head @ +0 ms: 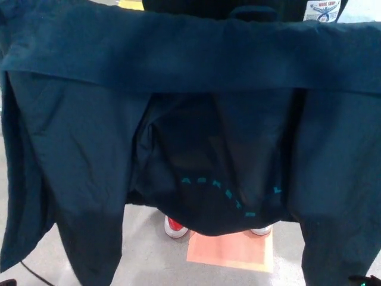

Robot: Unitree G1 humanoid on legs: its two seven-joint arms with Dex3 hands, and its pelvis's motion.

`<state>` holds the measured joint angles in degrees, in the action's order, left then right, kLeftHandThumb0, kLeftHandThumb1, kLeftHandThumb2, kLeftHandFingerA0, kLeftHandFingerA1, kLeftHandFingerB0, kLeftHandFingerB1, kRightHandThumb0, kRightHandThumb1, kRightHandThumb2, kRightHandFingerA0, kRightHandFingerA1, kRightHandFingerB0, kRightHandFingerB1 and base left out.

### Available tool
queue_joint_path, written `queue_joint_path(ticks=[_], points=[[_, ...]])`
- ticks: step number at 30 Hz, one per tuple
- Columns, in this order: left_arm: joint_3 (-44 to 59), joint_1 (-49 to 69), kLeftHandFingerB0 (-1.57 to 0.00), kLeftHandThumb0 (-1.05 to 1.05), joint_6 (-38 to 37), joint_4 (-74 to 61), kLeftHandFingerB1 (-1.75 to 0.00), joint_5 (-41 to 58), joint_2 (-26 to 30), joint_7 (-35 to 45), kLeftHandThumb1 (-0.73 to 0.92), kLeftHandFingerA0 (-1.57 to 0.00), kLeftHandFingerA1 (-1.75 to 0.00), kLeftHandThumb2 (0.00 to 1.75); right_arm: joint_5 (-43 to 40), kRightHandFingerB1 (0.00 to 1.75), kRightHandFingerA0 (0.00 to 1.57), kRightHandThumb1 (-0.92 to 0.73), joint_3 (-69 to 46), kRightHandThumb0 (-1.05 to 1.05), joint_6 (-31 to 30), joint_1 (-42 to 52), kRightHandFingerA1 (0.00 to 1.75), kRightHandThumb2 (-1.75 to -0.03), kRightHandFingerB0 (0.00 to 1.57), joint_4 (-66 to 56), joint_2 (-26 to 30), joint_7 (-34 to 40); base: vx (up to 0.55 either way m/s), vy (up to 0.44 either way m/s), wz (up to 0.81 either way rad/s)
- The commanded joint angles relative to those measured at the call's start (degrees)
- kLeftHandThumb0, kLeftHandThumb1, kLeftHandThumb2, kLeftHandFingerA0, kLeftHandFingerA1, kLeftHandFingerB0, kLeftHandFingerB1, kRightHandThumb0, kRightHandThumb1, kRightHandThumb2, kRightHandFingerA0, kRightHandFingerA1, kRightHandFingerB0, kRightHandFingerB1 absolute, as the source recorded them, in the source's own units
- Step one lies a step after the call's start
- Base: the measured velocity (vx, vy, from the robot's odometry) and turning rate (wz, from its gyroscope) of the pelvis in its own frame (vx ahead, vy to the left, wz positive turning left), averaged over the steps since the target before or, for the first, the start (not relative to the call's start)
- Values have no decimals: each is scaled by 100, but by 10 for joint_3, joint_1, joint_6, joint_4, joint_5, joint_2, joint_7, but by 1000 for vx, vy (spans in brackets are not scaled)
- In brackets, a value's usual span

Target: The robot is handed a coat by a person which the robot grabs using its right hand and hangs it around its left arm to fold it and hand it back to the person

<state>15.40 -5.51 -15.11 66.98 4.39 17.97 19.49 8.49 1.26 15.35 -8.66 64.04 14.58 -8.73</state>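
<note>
**Floppy coat filling the frame**

The coat (196,89) hangs spread across the whole picture: soft, limp, probably light. I'd grab the thick top fold, upper middle. The right hand (364,280) is a sliver lower right, can't tell its state. Left hand is just a dark sliver lower left.

A white label (324,9) at the top right edge, above the coat (77,149), carries red print that seems to read "WORK SHOP". The smaller print and blue emblem beneath it are too small to read. A curved row of teal marks on the coat's dark lining forms no legible letters.
</note>
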Motion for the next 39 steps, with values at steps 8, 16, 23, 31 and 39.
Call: queue_joint_path(ticks=[8, 16, 23, 31, 39], points=[[11, 7, -2, -66, -44, -7, -37, 26, 1, 41, 72, -2, -40, 102, -11, 22, 17, -88, -8, -77, 68, 14, 32, -70, 8, -42, 17, -10, 22, -1, 0], [-7, 9, -3, -66, -48, -33, -36, 12, 0, 45, 75, -1, -36, 105, -72, 48, 0, -52, -20, -36, 84, 237, 47, -109, 0, -492, 15, -49, 83, -1, 2], [-11, 8, -5, -66, -69, -41, -35, 13, -4, 56, 74, -1, -36, 106, -157, 28, 24, -90, -33, -73, 149, 382, 32, -67, 16, -807, 15, -48, 0, 0, 0], [-28, 17, -11, -76, -76, -50, -37, -2, -2, 47, 76, 0, -36, 104, -212, 31, 28, -86, -56, -72, 217, 405, 36, -66, 18, -987, -1, -15, 0, 0, 0], [-32, 13, -13, -76, -65, -50, -36, -2, 1, 44, 76, 0, -37, 105, -198, 29, 30, -84, -128, -72, 133, 351, 33, -65, 22, -1206, -12, 40, 0, 0, 0]])
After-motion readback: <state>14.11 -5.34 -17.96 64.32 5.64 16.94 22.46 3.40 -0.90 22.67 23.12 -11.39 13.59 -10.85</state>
